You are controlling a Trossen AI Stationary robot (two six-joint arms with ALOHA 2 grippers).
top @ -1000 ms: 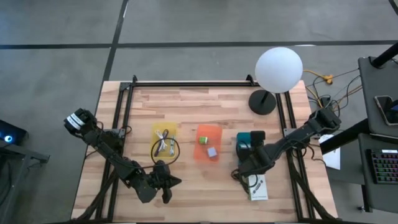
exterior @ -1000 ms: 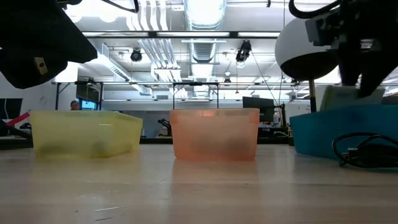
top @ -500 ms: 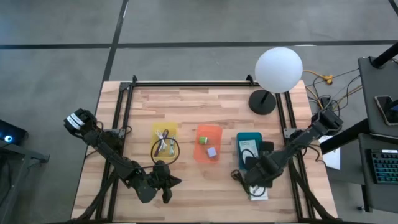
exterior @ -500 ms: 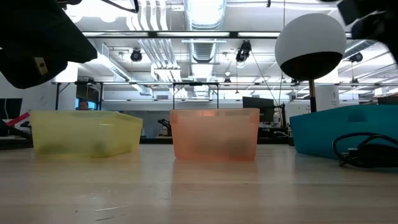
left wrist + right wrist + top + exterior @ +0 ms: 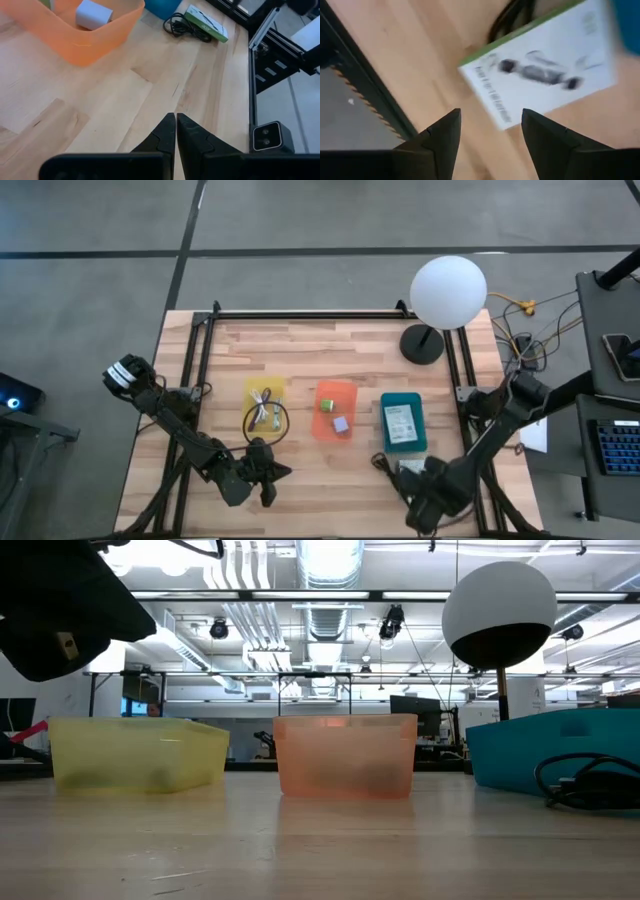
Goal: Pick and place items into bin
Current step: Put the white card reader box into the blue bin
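My right gripper (image 5: 490, 134) is open and hovers over a white packet with a green edge (image 5: 540, 75) lying flat on the table by the near edge, right of centre (image 5: 409, 468). A black cord (image 5: 512, 20) lies coiled beside the packet. The teal bin (image 5: 403, 423) holds a white printed card (image 5: 400, 421). In the orange bin (image 5: 335, 410) sit a green cube and a pale-purple cube (image 5: 93, 12). The yellow bin (image 5: 263, 402) holds thin cords. My left gripper (image 5: 175, 120) is shut and waits above the table near its near edge (image 5: 265, 475).
A white globe lamp (image 5: 447, 292) stands on its black base at the far right corner. Black rails (image 5: 470, 430) run along the table's sides. Bare wood lies between the bins and the near edge and across the far half of the table.
My right gripper has moved from above the teal bin toward the table's near edge, down to the packet and cord. The white card that showed under it over the bin now lies inside the teal bin.
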